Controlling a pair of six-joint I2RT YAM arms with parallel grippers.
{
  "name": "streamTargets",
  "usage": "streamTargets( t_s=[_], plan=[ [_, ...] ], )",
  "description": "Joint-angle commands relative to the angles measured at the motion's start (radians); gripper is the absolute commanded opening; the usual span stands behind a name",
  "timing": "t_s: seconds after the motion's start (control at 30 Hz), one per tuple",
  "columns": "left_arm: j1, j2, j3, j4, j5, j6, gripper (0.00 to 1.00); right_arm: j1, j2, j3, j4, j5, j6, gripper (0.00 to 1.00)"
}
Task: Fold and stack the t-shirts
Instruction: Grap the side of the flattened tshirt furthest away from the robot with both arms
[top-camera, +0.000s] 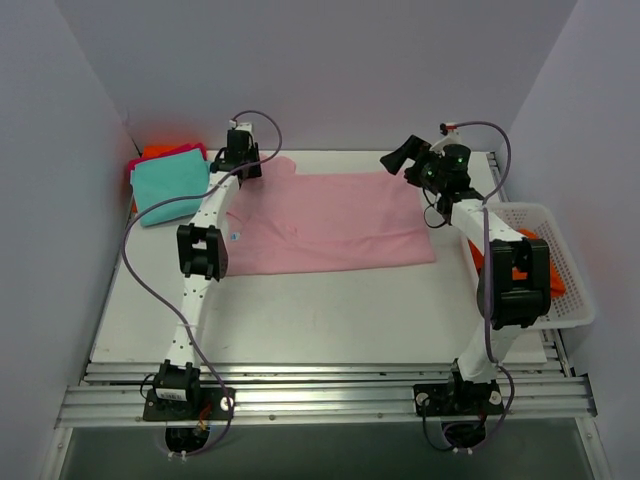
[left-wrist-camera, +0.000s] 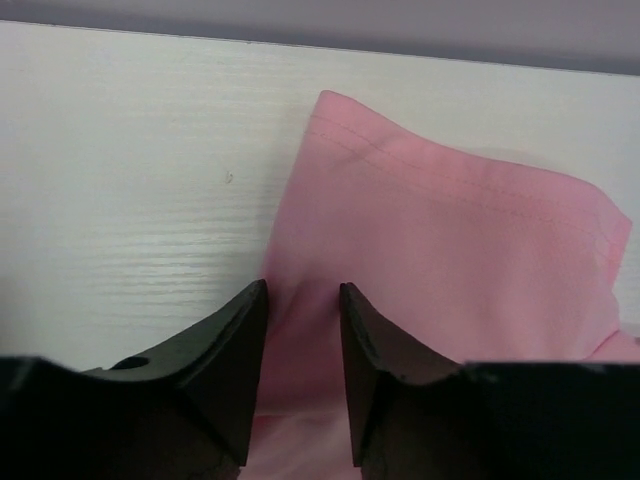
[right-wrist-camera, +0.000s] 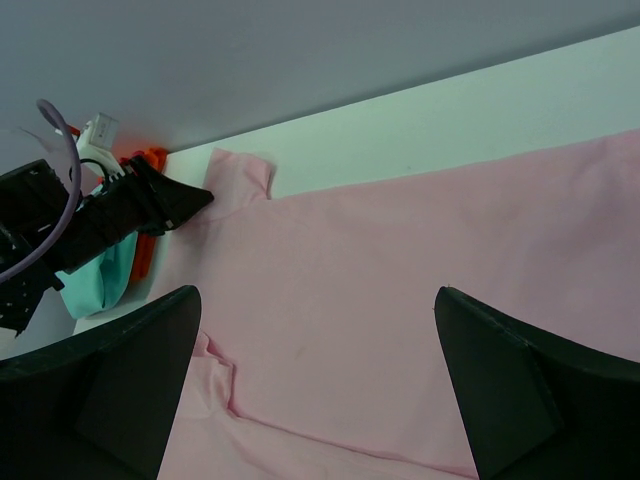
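Observation:
The pale pink t-shirt (top-camera: 330, 225) lies spread flat across the middle back of the table, with its small blue neck tag (top-camera: 236, 237) at the left. My left gripper (top-camera: 258, 166) is low at its far left sleeve. In the left wrist view the jaws (left-wrist-camera: 303, 295) stand close together with pink cloth (left-wrist-camera: 450, 250) between them, not yet pinched. My right gripper (top-camera: 397, 160) hangs wide open and empty above the shirt's far right end; the right wrist view shows the pink shirt (right-wrist-camera: 400, 280) below it (right-wrist-camera: 315, 292). A folded teal shirt (top-camera: 170, 180) tops a pile at the back left.
Magenta (top-camera: 134, 172) and orange (top-camera: 160, 151) cloth show under the teal shirt. A white mesh basket (top-camera: 575, 300) at the right edge holds an orange shirt (top-camera: 548, 272). The right forearm reaches over the basket's left side. Walls close in behind and at both sides.

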Motion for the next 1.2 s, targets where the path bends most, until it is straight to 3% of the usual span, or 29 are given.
streamTargets(
  t_s=[0.0,0.03,0.13,0.3,0.57,0.77,0.93,1.17],
  plan=[
    [0.011,-0.030,0.024,-0.079,0.004,-0.014,0.41,-0.009,-0.073,-0.007,0.075,-0.041,0.021,1.00],
    [0.016,-0.032,0.026,-0.078,0.009,-0.017,0.23,-0.009,-0.075,-0.010,0.083,-0.047,0.025,1.00],
    [0.026,-0.030,0.023,-0.079,0.018,-0.036,0.09,-0.009,-0.072,-0.016,0.097,-0.057,0.032,1.00],
    [0.030,-0.038,0.009,-0.064,0.055,-0.030,0.04,-0.010,-0.046,-0.010,0.097,-0.044,0.028,1.00],
    [-0.004,-0.257,-0.307,0.172,0.060,0.030,0.02,-0.007,0.049,0.062,0.040,0.031,-0.012,1.00],
    [-0.006,-0.303,-0.342,0.191,0.058,0.041,0.02,-0.001,0.215,0.296,-0.235,0.231,-0.087,1.00],
    [-0.006,-0.337,-0.436,0.279,0.075,0.026,0.02,-0.012,0.374,0.452,-0.351,0.412,-0.097,1.00],
    [-0.003,-0.336,-0.446,0.296,0.064,0.036,0.02,-0.022,0.494,0.595,-0.449,0.566,-0.123,1.00]
  ],
)
